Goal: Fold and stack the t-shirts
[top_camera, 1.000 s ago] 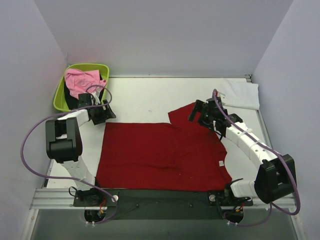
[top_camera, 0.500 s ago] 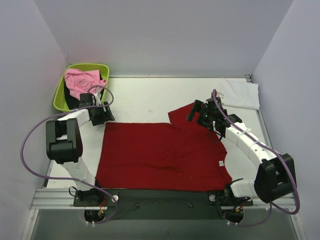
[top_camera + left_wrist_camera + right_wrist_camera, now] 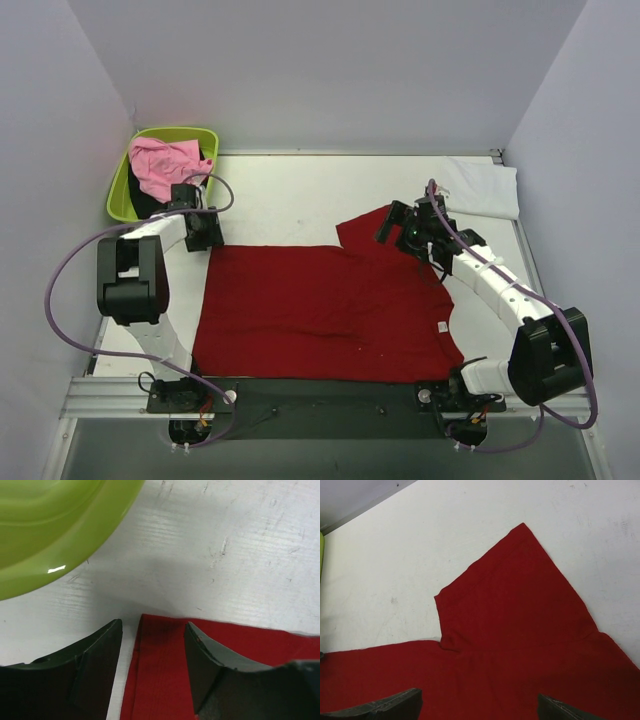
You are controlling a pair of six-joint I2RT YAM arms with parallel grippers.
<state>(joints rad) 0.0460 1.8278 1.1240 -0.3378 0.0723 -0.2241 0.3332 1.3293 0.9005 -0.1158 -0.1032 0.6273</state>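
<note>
The deep red t-shirt (image 3: 320,310) lies spread flat on the table, one sleeve (image 3: 520,595) pointing to the back. My left gripper (image 3: 205,232) is low at its back left corner. In the left wrist view the gripper (image 3: 153,625) is open, with its fingers on either side of the hem corner (image 3: 160,670) and gaps showing. My right gripper (image 3: 398,222) hovers wide open over the sleeve, nothing between its fingers (image 3: 479,696). A pink t-shirt (image 3: 160,162) and a black one (image 3: 138,198) sit in the tub. A folded white t-shirt (image 3: 482,188) lies at the back right.
The lime-green tub (image 3: 118,195) stands at the back left corner, its wall (image 3: 50,530) close to my left gripper. Grey walls close off the table on three sides. The arm bases and a metal rail (image 3: 330,395) run along the near edge.
My left gripper has shifted slightly toward the shirt's back left corner and its jaws have narrowed around the hem. The right arm has barely moved.
</note>
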